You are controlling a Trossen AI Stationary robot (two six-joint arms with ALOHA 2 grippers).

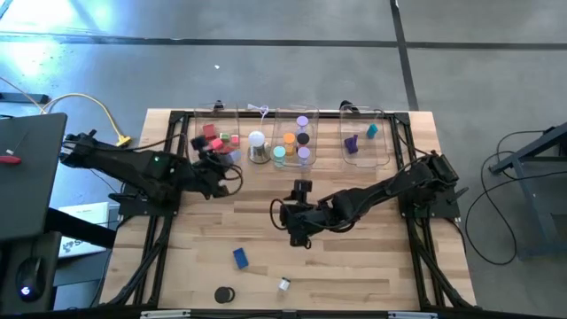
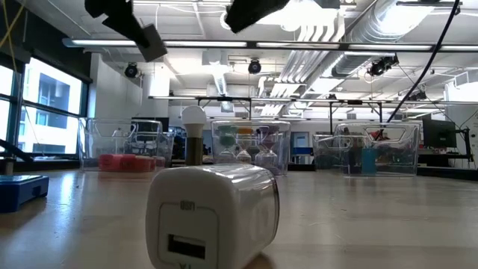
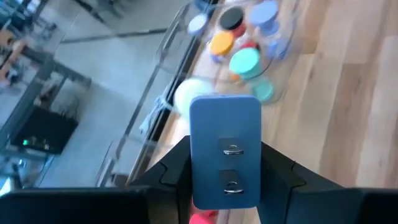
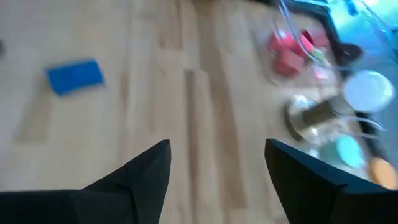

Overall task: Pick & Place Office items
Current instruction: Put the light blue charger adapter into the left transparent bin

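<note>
On the wooden desk (image 1: 354, 257) from above: left hand (image 1: 221, 164) beside the clear bin of red pieces (image 1: 215, 137); right hand (image 1: 299, 232) mid-desk, small blue block (image 1: 240, 257) nearby. Low view: white rounded charger block (image 2: 211, 215) lies close, hard and smooth, likely light. Left wrist view: fingers (image 3: 177, 171) clamp a grey-blue flat plastic adapter (image 3: 225, 149) by its long sides; stiff, slippery faces, so side grip suits. Right wrist view: fingers (image 4: 146, 168) spread, empty; blue block (image 4: 75, 76) ahead, best taken across its short faces.
</note>
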